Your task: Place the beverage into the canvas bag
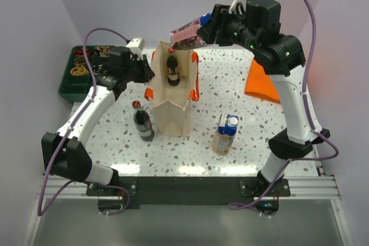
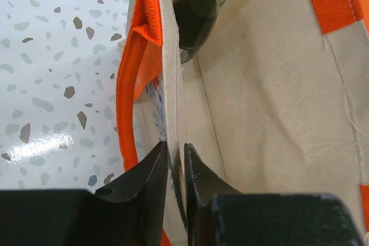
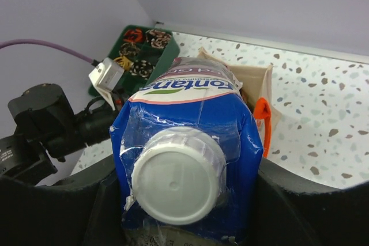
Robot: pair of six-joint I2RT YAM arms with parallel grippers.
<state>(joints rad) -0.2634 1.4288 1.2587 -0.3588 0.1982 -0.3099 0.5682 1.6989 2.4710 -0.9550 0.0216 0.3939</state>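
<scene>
The canvas bag stands open mid-table, beige with orange handles. A dark bottle with a red cap stands inside it. My left gripper is shut on the bag's left wall, with the cloth pinched between its black fingertips. My right gripper hangs above the bag's far rim, shut on the beverage, a blue carton with a white screw cap. The carton is tilted toward the bag's mouth, and the fingers press both of its sides.
A second dark bottle stands on the table left of the bag. Another carton stands to its right. A folded orange cloth lies at the back right. A green tray of small items sits at the far left.
</scene>
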